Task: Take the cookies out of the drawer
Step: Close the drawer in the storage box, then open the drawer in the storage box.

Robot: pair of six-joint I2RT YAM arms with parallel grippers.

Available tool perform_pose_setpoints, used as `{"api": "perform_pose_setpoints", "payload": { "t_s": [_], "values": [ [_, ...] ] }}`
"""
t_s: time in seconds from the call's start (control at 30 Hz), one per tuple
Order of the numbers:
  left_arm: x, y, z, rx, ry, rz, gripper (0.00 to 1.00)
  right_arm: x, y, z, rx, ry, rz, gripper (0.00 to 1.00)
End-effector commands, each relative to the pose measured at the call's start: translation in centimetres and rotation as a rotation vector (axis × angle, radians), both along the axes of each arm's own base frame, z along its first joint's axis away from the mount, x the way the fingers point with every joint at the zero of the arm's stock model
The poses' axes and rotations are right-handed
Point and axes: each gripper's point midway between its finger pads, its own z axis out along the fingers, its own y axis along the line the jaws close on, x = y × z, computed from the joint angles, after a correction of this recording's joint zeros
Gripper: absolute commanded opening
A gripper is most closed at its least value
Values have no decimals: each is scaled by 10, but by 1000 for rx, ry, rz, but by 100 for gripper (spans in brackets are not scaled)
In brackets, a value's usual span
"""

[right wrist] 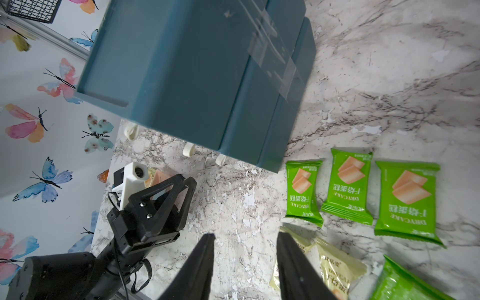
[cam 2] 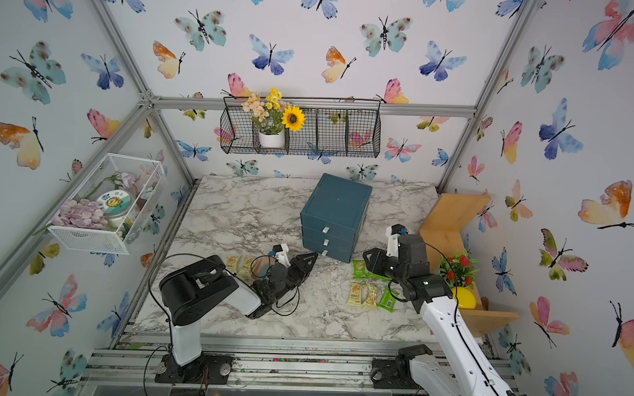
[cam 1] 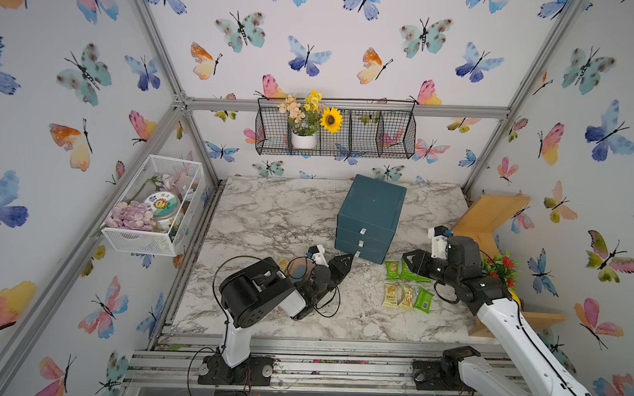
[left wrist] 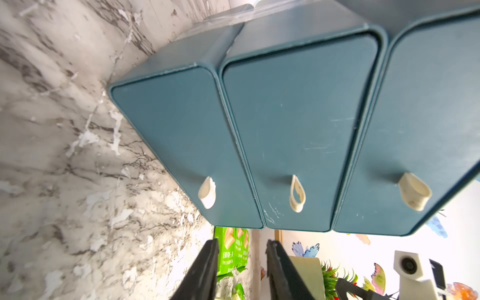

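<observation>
green "drycake" cookies are lying beside the blue drawer cabinet; left gripper and right gripper are hovering, jaws apart, empty.

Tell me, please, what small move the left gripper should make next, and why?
Probably ease the left gripper forward until its jaws straddle the handle of the bottom drawer. Its jaws stand open and empty just short of that handle, all three drawers look shut, and the only cookies visible already lie on the table; whatever is inside is hidden.
</observation>
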Motion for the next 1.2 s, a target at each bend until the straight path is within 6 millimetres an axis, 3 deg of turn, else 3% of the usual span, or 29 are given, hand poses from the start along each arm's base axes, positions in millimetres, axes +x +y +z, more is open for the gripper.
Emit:
{"api": "perform_pose_setpoints", "payload": {
  "t_s": [0.0,0.13,0.43,0.73,1.0,1.17],
  "values": [
    [2,-10,12,-87,-39,-27,40,0,7,1,11,-13,41,44],
    [6,-23,1,-90,-26,-52,42,-1,7,0,11,-8,43,44],
    [17,-32,-27,-90,64,-35,43,-3,6,1,11,-8,40,44],
    [32,-37,-34,-94,86,-17,43,-4,5,3,8,-14,39,45],
    [43,-40,-42,-87,109,-3,37,-4,5,5,10,-18,39,45],
    [44,-38,-43,-86,108,0,24,-4,6,6,10,-21,46,45]
  ]
}}
